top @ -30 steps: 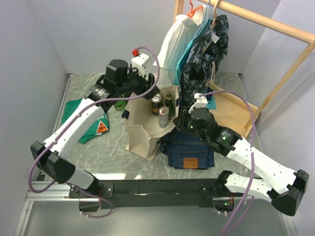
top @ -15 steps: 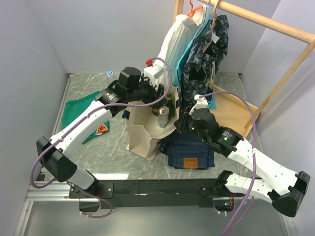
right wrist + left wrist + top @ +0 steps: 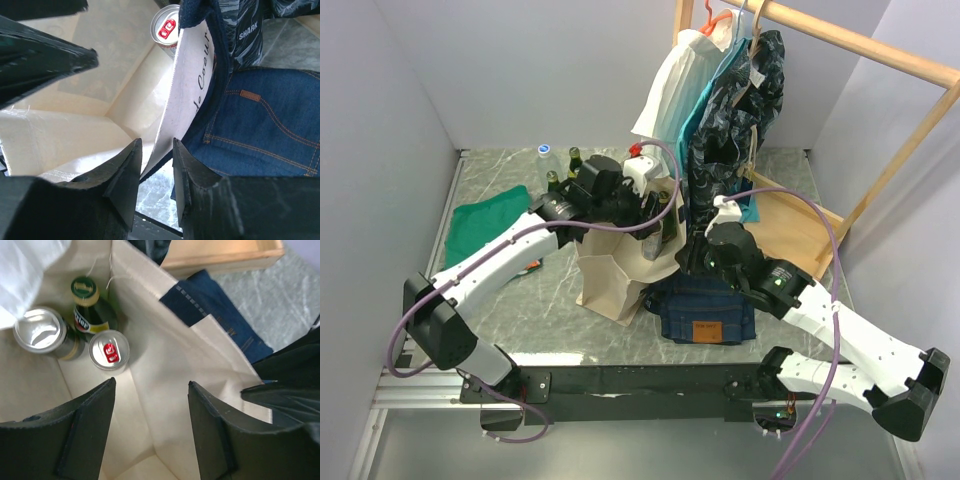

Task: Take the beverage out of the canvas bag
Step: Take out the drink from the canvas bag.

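Observation:
The cream canvas bag (image 3: pixel 610 275) stands upright mid-table with its mouth open. Inside it (image 3: pixel 165 355) sit a can with a red tab (image 3: pixel 109 350), a larger silver can (image 3: pixel 39 330) and a green bottle (image 3: pixel 84 290), grouped in one far corner. My left gripper (image 3: pixel 658 212) hovers over the bag's mouth, and in its wrist view it (image 3: pixel 151 382) is open, with only the bag's inner wall showing between its fingers. On the bag's right side, my right gripper (image 3: pixel 686 258) is part open around the printed canvas rim (image 3: pixel 192 65), which passes between its fingers (image 3: pixel 156 141). The red-tab can (image 3: pixel 167 25) also shows there.
Folded blue jeans (image 3: pixel 705 310) lie against the bag's right side. A green cloth (image 3: pixel 485 215) lies at the left. Several bottles (image 3: pixel 560 165) stand at the back left. A wooden clothes rack (image 3: pixel 840 40) with hanging garments (image 3: pixel 730 90) rises behind the bag.
My left arm has moved lower over the bag's mouth, uncovering the bottles behind it, and its jaws have narrowed. The right arm has not moved.

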